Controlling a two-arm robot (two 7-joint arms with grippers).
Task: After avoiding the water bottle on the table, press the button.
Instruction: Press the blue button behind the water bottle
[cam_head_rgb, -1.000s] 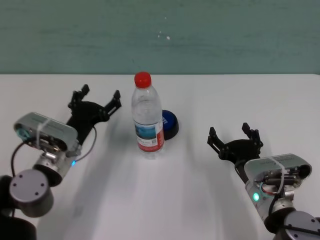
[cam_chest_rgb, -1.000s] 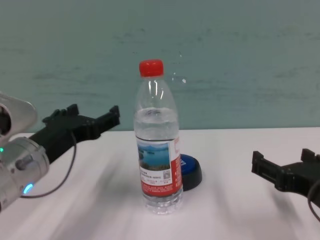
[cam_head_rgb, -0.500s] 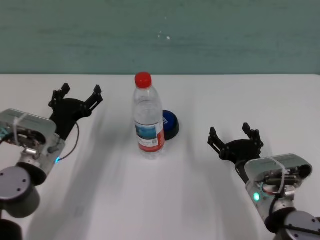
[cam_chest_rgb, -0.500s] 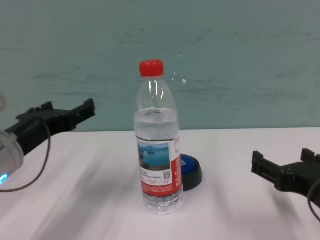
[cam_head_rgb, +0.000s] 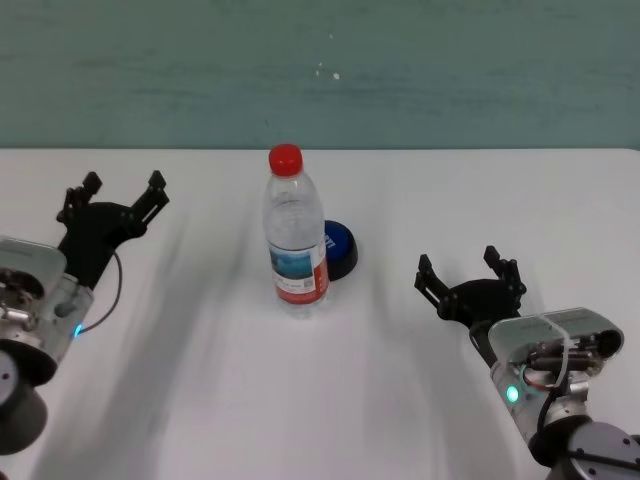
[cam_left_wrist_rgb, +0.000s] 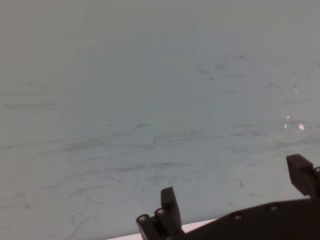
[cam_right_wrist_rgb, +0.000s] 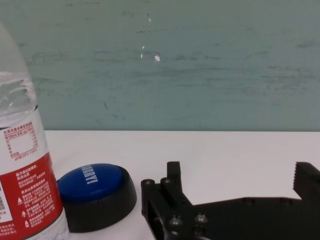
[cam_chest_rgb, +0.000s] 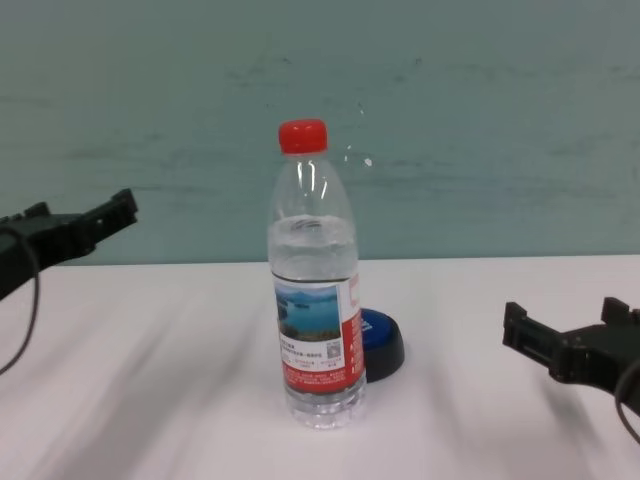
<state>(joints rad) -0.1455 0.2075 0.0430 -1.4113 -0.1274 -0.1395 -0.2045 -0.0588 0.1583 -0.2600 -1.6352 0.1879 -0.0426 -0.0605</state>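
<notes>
The water bottle (cam_head_rgb: 296, 243) stands upright mid-bench (cam_head_rgb: 400, 200), the blue button (cam_head_rgb: 340, 248) tucked just behind it at about 2 o'clock, apparently touching. The left claw (cam_head_rgb: 110, 200) hovers, fingers spread, far out at 9 o'clock; the right claw (cam_head_rgb: 468, 277), also spread, sits low at 4 o'clock.

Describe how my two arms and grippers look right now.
Both grippers, left gripper and right gripper, are matte black with notched fingertips. Behind each sits a silver-grey wrist housing with dark round joint caps. A thin black cable loops beside the left wrist; small blue-green lights glow on both.
</notes>
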